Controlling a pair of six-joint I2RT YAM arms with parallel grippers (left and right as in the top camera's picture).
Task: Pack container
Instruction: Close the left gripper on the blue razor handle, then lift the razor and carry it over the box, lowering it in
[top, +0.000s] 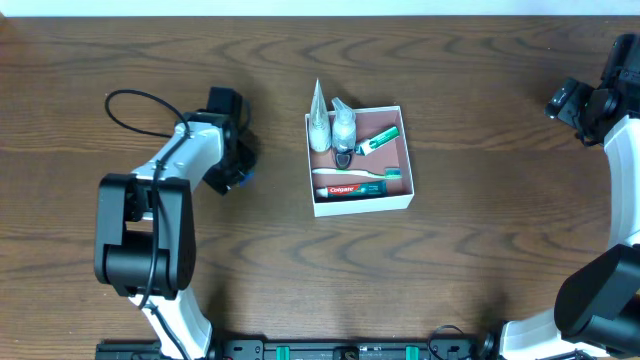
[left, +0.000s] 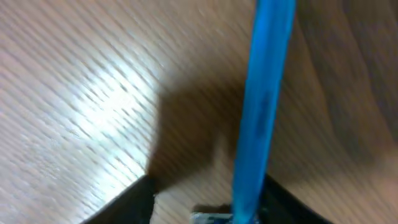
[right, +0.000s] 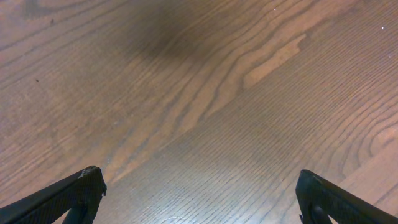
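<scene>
We are looking at a table (top: 480, 260) of dark brown wood with a wavy grain and a soft shine. The two arms are standing at its sides. The left arm (top: 150, 220) is white and black with a thin black cable looping over it. The right arm (top: 620, 170) is partly cut off by the edge of the overhead view.

The container (top: 408, 170) is lying flat near the middle of the table, between the arms and touching neither. It is a shallow square cardboard box with white walls and a dusty pink-brown floor. Inside it we are seeing a long red and green toothpaste carton (top: 350, 189) along the near wall, a thin toothbrush (top: 355, 173) beside it, a small green tube (top: 378, 139) lying slantwise, and two pale tubes (top: 320, 125) leaning over the far left corner.

The right gripper (right: 199, 193) is hanging over bare wood with its black fingers wide apart.

The left gripper (top: 237, 165) is pointing down at the table. Its wrist view is very blurred: a smooth blue strip (left: 264, 106) is rising between the dark fingers (left: 124, 205). We cannot tell if they are pressing on it, nor what the strip is.
</scene>
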